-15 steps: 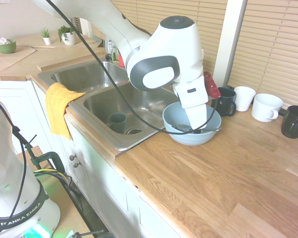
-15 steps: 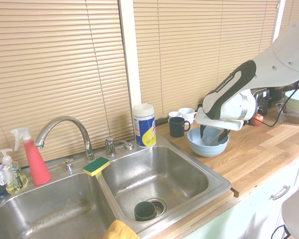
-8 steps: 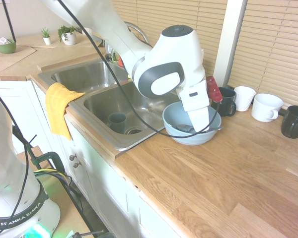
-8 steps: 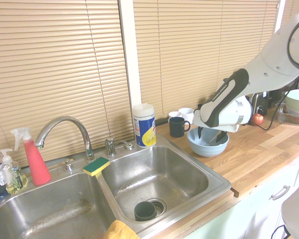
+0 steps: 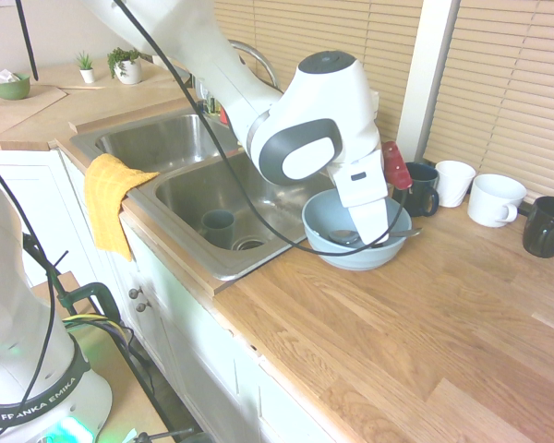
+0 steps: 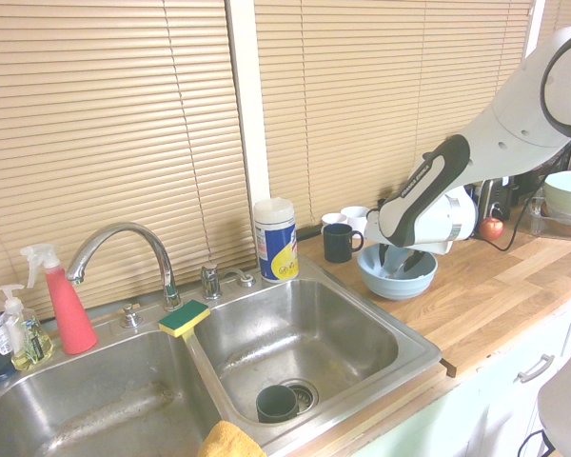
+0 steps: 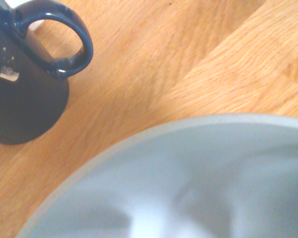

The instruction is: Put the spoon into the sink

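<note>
The spoon (image 5: pixel 343 237) lies in the light-blue bowl (image 5: pixel 325 214) on the wooden counter, just right of the sink (image 5: pixel 194 189). Its thin handle pokes out over the bowl's right rim. My gripper (image 5: pixel 371 236) reaches straight down into the bowl, over the spoon's middle. The white hand hides where it meets the spoon. In the second exterior view the gripper (image 6: pixel 402 263) shows two dark fingers (image 6: pixel 388 257) standing apart inside the bowl (image 6: pixel 396 284). The wrist view shows the bowl's blurred inside (image 7: pixel 188 188), the counter and a dark blue mug, no spoon. The sink (image 6: pixel 305 333) has two steel basins.
A dark cup (image 5: pixel 218 224) stands by the near basin's drain. A yellow cloth (image 5: pixel 106 198) hangs over the sink's front edge. Behind the bowl are a dark blue mug (image 5: pixel 423 189), white mugs (image 5: pixel 495 199) and a black mug (image 5: pixel 547 226). Faucet (image 6: pixel 124 243), sponge (image 6: pixel 184 318) and wipes canister (image 6: pixel 275 238) line the sink's back.
The hand has sunk a little deeper into the bowl and swung slightly. The spoon's handle end now sits a bit higher over the right rim.
</note>
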Controlling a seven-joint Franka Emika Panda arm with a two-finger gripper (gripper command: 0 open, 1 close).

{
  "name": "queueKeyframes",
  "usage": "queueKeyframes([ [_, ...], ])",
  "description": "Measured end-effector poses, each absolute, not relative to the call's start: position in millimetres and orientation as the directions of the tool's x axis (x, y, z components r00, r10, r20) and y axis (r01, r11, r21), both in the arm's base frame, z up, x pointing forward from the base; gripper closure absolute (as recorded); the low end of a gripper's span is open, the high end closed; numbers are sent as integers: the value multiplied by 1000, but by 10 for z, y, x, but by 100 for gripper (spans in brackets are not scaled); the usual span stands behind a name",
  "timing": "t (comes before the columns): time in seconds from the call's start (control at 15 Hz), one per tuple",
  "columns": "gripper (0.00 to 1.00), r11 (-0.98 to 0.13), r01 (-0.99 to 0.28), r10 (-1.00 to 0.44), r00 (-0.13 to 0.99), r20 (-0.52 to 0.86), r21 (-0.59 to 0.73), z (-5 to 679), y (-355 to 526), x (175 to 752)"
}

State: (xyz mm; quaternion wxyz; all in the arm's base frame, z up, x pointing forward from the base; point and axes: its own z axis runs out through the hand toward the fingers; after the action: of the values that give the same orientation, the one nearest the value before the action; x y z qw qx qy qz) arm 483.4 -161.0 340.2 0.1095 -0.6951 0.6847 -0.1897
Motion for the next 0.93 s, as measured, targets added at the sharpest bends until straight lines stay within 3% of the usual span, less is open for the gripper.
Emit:
queueKeyframes([
  [0.93,100,-59,-905,-996,22,91,-421,3317,-1554,4909],
])
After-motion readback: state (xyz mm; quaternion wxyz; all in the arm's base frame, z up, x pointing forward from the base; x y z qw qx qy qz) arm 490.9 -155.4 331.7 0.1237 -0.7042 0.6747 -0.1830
